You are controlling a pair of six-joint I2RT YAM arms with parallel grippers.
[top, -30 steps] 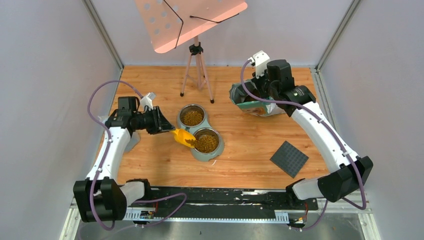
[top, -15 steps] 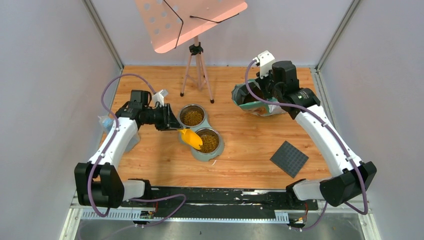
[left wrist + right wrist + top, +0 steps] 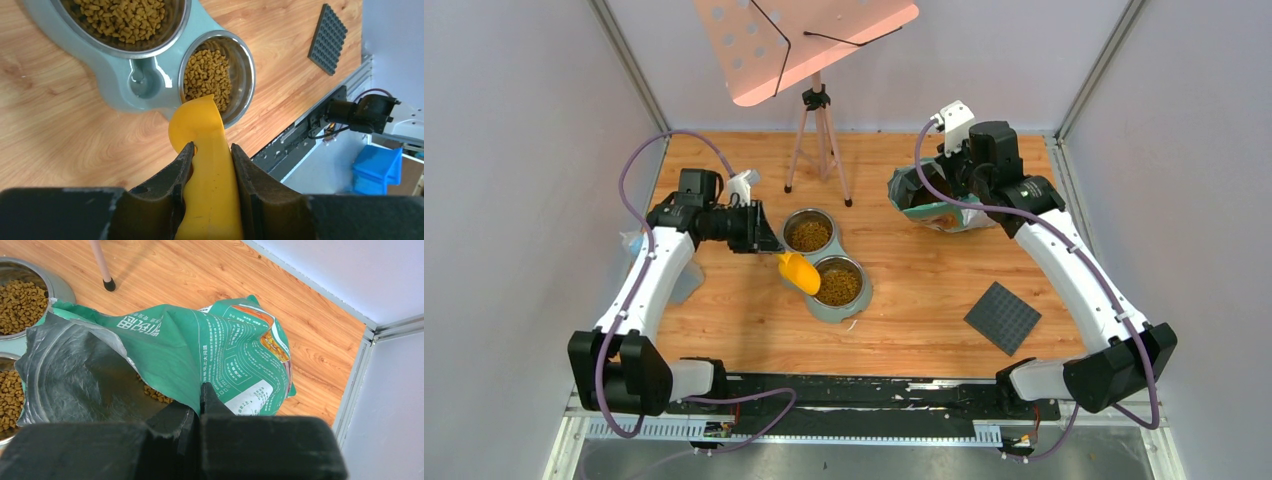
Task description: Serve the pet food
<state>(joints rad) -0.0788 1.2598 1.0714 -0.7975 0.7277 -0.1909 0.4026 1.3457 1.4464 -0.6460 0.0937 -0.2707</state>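
Left gripper — jaws clamped on the flat handle of the yellow plastic scoop, one dark finger against each side; the scoop points away from the wrist, tilted downward, its tip over the rim of the nearer steel bowl; right gripper — fingers pressed together on a fold at the upper edge of the teal-green foil bag; the bag lies on its side at the far right of the wooden table, its mouth gaping towards the bowls; pet food, small brown dry kibble pellets, fills the nearer bowl and likewise the farther steel bowl; a few more pellets show against the bag's silver lining in the right wrist view; whether any lie in the scoop's hollow cannot be told; both bowls sit just beside one another in a single pale blue-grey plastic feeder at mid-table; a dark grey studded square plate lies flat to the right of the feeder, well apart from it; a pink perforated music stand on a tripod stands at the far edge, behind the feeder
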